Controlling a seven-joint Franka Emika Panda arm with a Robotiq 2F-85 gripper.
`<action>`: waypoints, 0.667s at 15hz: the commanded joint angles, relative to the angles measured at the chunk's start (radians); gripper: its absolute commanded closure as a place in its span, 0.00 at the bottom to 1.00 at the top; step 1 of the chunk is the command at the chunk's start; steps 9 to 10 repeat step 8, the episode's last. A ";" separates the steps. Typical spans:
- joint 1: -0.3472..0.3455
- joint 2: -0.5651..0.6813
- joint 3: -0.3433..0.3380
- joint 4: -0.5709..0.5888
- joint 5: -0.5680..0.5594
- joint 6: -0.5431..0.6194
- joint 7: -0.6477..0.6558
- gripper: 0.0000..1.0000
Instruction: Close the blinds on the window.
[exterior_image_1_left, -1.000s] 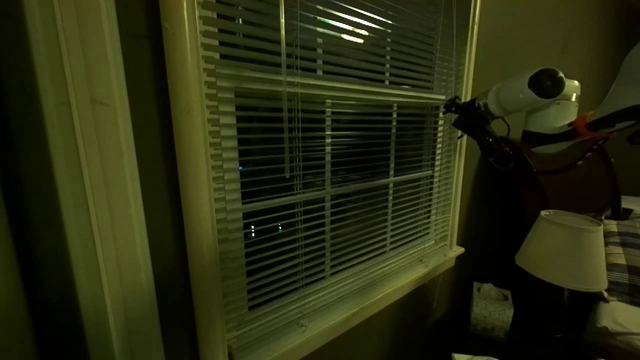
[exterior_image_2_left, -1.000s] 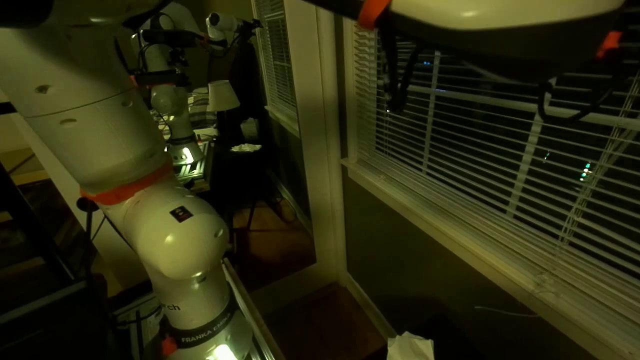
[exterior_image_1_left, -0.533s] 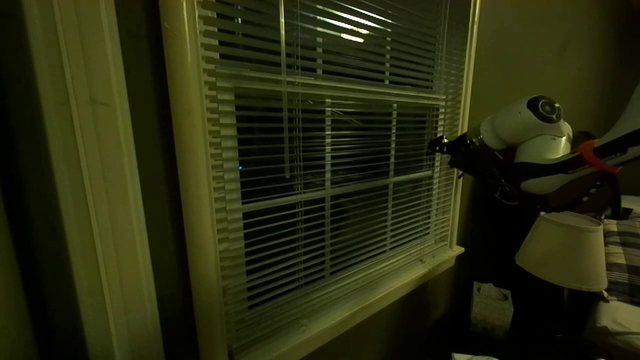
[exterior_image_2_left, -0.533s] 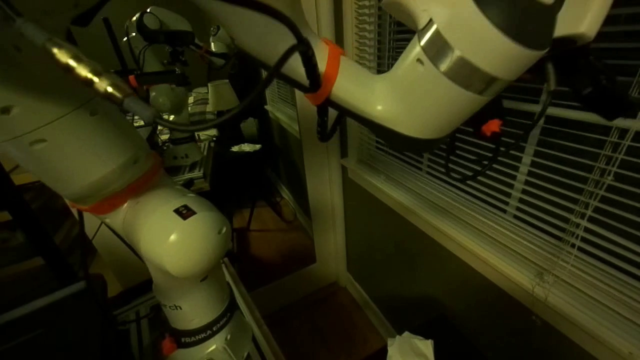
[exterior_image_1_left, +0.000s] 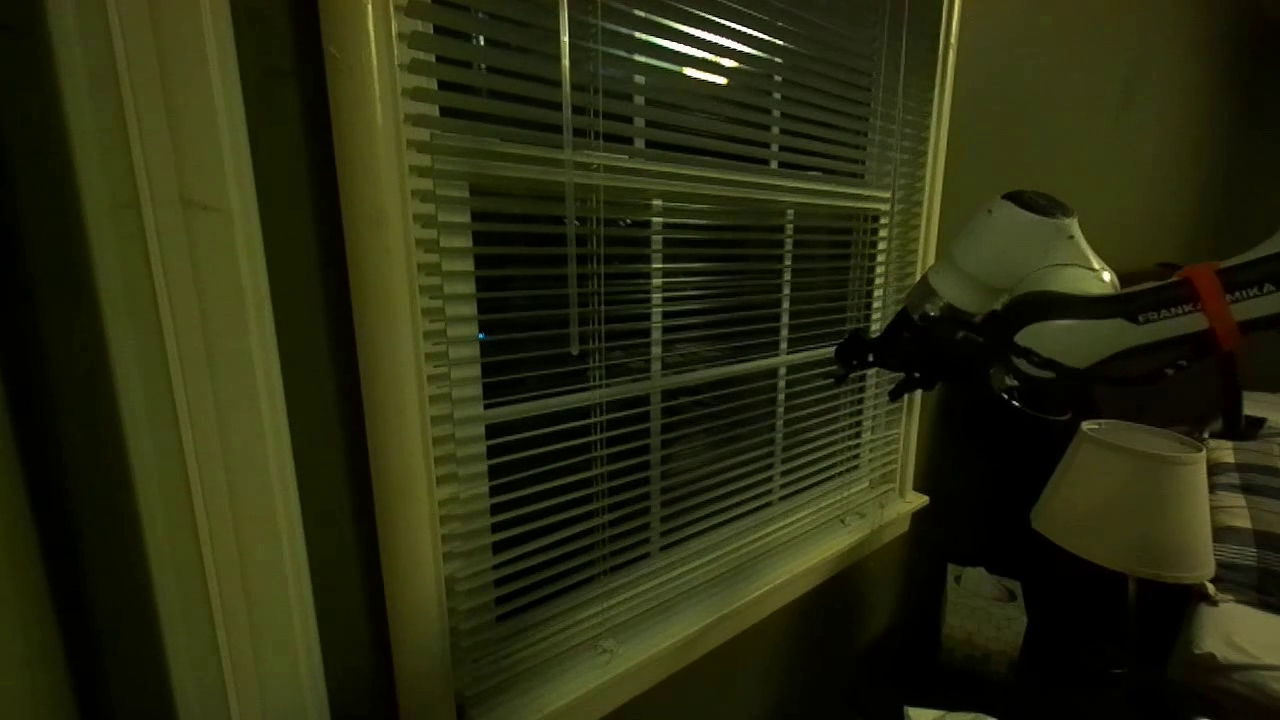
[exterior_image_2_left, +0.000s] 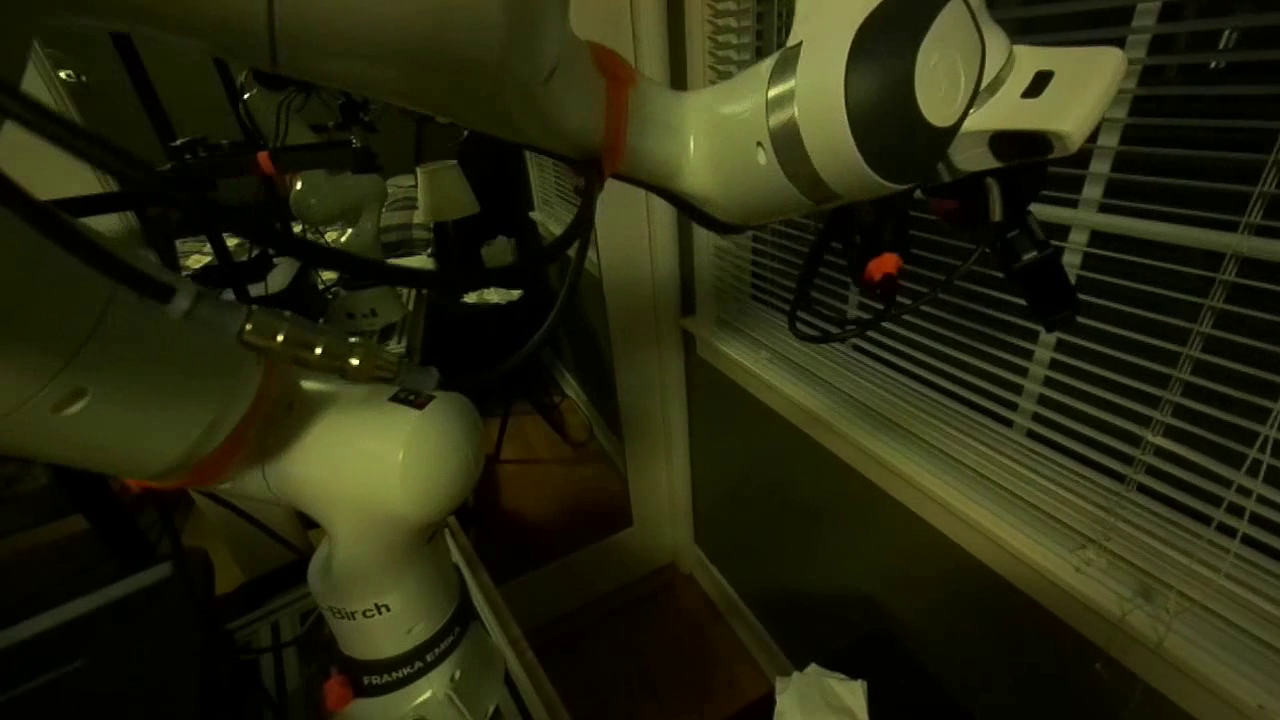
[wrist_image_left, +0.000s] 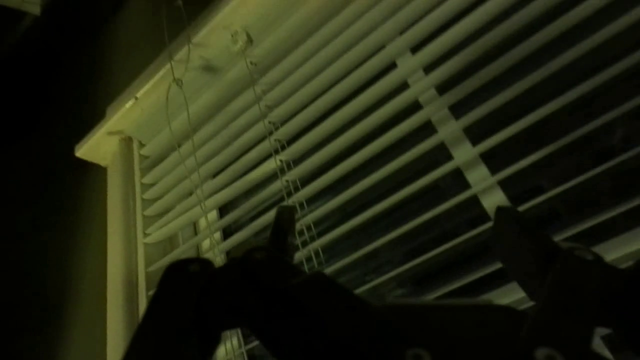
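The white slatted blinds (exterior_image_1_left: 720, 425) hang over a dark window with their slats tilted open and dark gaps between them. They also show in the other views (exterior_image_2_left: 1130, 450) (wrist_image_left: 350, 132). A thin tilt wand (exterior_image_1_left: 571, 250) hangs in front of the left part in an exterior view. My gripper (exterior_image_1_left: 872, 370) is at the right end of the blinds there. In the wrist view, which looks upside down, my gripper (wrist_image_left: 395, 212) is open with nothing between its fingers, facing the slats. A knotted cord (wrist_image_left: 177, 82) hangs beside it. I cannot tell if the fingers touch the slats.
The window sill (exterior_image_1_left: 760, 615) juts out below the blinds. A lamp with a pale shade (exterior_image_1_left: 1125, 500) and a tissue box (exterior_image_1_left: 985, 620) stand below the arm. A mirror (exterior_image_2_left: 570, 470) reflects the arm. White paper (exterior_image_2_left: 820, 695) lies low down.
My gripper has moved down and a little left in an exterior view, and the wrist has rotated. The forearm has swung lower across the blinds. The slats look the same.
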 joint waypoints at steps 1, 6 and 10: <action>0.045 -0.119 0.028 0.055 0.201 -0.281 -0.240 0.00; -0.145 0.083 0.139 0.051 0.581 -0.237 -0.556 0.00; -0.112 0.078 0.126 0.055 0.585 -0.257 -0.584 0.00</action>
